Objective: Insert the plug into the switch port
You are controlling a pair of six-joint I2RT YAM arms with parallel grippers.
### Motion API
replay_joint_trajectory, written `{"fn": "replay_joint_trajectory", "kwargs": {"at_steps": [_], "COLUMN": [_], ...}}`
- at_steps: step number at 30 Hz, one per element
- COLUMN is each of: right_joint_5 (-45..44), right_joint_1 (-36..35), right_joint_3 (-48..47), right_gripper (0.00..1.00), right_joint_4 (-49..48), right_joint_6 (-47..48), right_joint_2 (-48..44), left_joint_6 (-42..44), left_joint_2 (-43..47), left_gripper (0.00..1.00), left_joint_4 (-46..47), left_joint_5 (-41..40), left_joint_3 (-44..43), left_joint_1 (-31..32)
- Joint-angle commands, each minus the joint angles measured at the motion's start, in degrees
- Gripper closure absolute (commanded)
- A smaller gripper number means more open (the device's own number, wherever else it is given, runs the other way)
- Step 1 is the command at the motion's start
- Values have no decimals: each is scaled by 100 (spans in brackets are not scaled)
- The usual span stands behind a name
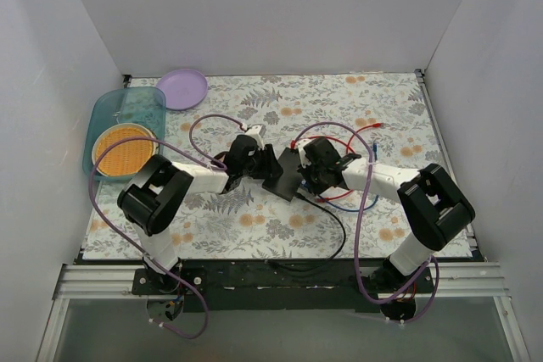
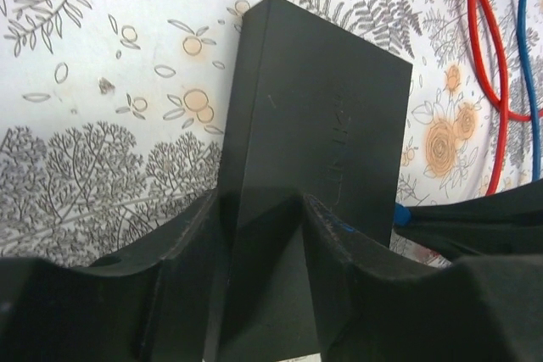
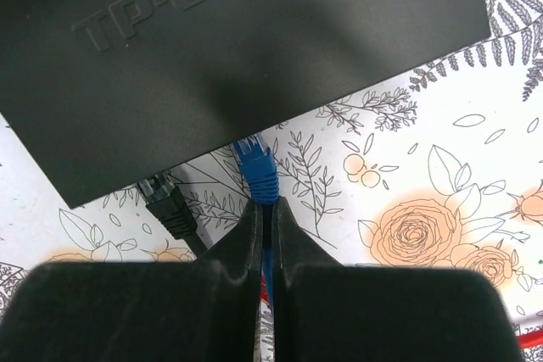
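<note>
The switch (image 1: 284, 172) is a flat black box at the middle of the floral mat, between both grippers. My left gripper (image 1: 265, 164) is opening at its left end; in the left wrist view the open fingers (image 2: 339, 252) straddle the switch (image 2: 314, 108) across its thickness. My right gripper (image 1: 308, 177) is shut on a blue plug (image 3: 257, 171) just behind its boot. The plug's tip sits at the switch's (image 3: 254, 48) port edge, partly under its overhang. A black plug (image 3: 165, 205) is at the same edge, to the left. The blue tip shows in the left wrist view (image 2: 401, 214).
A red cable (image 1: 339, 137) and a blue cable (image 1: 352, 206) loop behind and beside the right gripper. A black cable (image 1: 329, 228) runs toward the near edge. A teal tray (image 1: 106, 112) with an orange woven disc (image 1: 125, 150) and a purple plate (image 1: 182, 88) are back left.
</note>
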State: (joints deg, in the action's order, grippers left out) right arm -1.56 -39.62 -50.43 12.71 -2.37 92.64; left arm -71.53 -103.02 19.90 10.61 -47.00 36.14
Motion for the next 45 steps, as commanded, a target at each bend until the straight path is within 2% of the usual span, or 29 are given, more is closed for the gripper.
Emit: {"fn": "replay_joint_trajectory", "kwargs": {"at_steps": [1, 9, 14, 19, 25, 26, 29, 35, 40, 45], "right_joint_5": [640, 833, 956, 860, 500, 473, 420, 35, -712, -1450], "right_joint_1": [-345, -494, -608, -661, -670, -662, -662, -661, -574, -451], "right_joint_3": [-222, 148, 411, 596, 702, 710, 719, 894, 1123, 1325], "right_gripper": [99, 98, 95, 86, 67, 60, 50, 38, 34, 36], "right_joint_4": [-2801, -2651, -2590, -2466, -2168, -2150, -2018, -1790, -1614, -1123], "right_joint_6": [-79, -158, -202, -220, -211, -202, -176, -185, -447, -747], "right_joint_2": [-53, -246, -334, -474, -799, -852, -1072, -1696, -2556, -3469], "left_joint_6": [-301, -283, -283, -213, -55, -11, 104, 340, 534, 719], "left_joint_2": [300, 660, 871, 1178, 1565, 1670, 1864, 2409, 2463, 2059], "left_gripper": [54, 41, 27, 11, 2, 2, 2, 2, 2, 2], "left_joint_4": [-1014, -1471, -1673, -1954, -2332, -2368, -2482, -2377, -2026, -1604], "left_joint_5": [2244, 1541, 1277, 873, 337, 275, 38, -51, 423, 934], "left_joint_3": [218, 262, 358, 402, 333, 306, 209, 130, 42, -273], "left_joint_1": [1141, 851, 517, 350, 271, 271, 271, 271, 280, 385]}}
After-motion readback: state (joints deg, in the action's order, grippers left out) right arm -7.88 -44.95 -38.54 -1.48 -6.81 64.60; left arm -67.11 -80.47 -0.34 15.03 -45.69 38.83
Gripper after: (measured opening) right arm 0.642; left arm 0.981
